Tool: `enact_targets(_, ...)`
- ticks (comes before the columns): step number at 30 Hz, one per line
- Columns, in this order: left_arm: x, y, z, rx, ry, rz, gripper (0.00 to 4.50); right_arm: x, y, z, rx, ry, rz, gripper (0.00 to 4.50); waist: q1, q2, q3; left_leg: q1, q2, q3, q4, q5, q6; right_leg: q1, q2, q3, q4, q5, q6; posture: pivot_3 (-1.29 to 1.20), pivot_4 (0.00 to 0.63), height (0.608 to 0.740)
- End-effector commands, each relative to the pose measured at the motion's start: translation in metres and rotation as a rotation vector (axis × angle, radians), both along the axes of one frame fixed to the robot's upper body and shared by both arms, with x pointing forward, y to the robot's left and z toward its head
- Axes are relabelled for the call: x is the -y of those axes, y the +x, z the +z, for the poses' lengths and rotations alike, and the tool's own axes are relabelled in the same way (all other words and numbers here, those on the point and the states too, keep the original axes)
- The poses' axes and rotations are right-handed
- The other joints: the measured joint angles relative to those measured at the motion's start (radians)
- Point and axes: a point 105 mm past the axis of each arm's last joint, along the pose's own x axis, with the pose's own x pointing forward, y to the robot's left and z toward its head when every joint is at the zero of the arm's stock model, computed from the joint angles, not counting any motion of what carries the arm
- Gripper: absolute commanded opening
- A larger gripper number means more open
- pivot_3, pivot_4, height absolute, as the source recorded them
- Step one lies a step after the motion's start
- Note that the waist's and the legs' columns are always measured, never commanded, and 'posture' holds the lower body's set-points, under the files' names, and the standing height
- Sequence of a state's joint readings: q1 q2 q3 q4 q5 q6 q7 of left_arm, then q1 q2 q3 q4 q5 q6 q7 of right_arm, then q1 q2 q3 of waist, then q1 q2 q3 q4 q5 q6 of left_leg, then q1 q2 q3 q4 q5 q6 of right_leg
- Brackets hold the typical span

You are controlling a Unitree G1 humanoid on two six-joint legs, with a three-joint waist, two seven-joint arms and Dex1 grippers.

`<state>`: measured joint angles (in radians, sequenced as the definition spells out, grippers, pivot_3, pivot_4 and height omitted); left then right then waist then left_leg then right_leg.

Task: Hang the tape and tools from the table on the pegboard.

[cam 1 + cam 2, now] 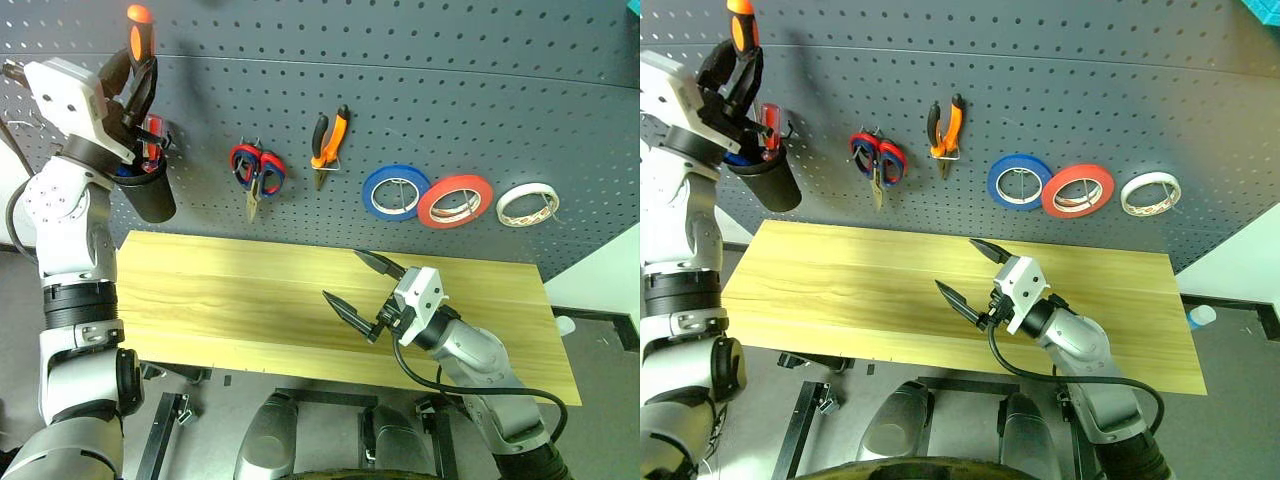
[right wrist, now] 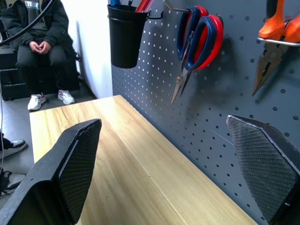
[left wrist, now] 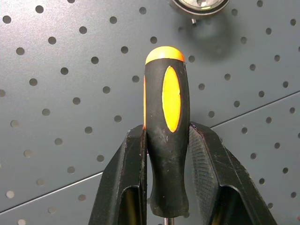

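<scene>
The left gripper (image 1: 135,75), clamped on the orange-and-black screwdriver (image 1: 140,35), hovers above the black cup (image 1: 150,190) at ten o'clock; a tilted shaft could miss the rim. The right gripper (image 1: 355,285) gapes empty.

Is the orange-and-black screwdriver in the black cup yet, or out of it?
Out: the left gripper holds the screwdriver by its handle above the black cup.

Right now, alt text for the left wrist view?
Left gripper jaws clamp an upright screwdriver by its black and orange handle. Behind it is the grey pegboard.
</scene>
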<state>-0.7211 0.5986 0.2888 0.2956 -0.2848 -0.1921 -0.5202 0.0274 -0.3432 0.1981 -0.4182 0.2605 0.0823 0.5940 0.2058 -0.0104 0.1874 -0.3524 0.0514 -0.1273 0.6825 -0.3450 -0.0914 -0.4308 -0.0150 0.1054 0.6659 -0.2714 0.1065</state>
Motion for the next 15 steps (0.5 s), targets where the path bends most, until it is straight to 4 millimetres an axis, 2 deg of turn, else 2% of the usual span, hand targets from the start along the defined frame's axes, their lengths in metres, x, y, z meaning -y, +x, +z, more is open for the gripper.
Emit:
enact_targets(1, -0.011, -0.011, 0.019, 0.083, 0.025, 0.04, 0.89, -0.005, -0.005, 0.043, 0.107, 0.131, 0.028, 4.5, -0.001, 0.0, 0.0, 0.0, 0.0, 0.0, 0.0, 0.0, 0.0, 0.0, 0.0, 0.0, 0.0, 0.0, 0.0, 0.32, 0.119, 0.681)
enact_targets(3, -0.014, -0.01, 0.016, 0.076, 0.028, 0.05, 0.89, -0.007, -0.006, 0.063, 0.133, 0.218, 0.032, 4.5, -0.001, 0.0, 0.0, 0.0, 0.0, 0.0, 0.0, 0.0, 0.0, 0.0, 0.0, 0.0, 0.001, 0.0, 0.0, 0.32, 0.121, 0.681)
enact_targets(8, -0.019, -0.01, 0.012, 0.068, 0.037, 0.069, 0.89, -0.014, -0.01, 0.092, 0.184, 0.307, 0.055, 4.5, 0.001, 0.0, 0.0, 0.0, 0.0, 0.0, 0.0, 0.0, 0.0, 0.0, 0.0, 0.0, 0.001, 0.0, 0.0, 0.32, 0.125, 0.681)
enact_targets(15, -0.025, -0.01, 0.015, 0.077, 0.047, 0.087, 0.89, -0.014, -0.009, 0.09, 0.18, 0.279, 0.058, 4.5, 0.001, 0.0, 0.0, 0.001, 0.0, 0.0, 0.0, 0.0, 0.0, 0.0, 0.0, 0.0, 0.001, 0.0, 0.0, 0.32, 0.121, 0.681)
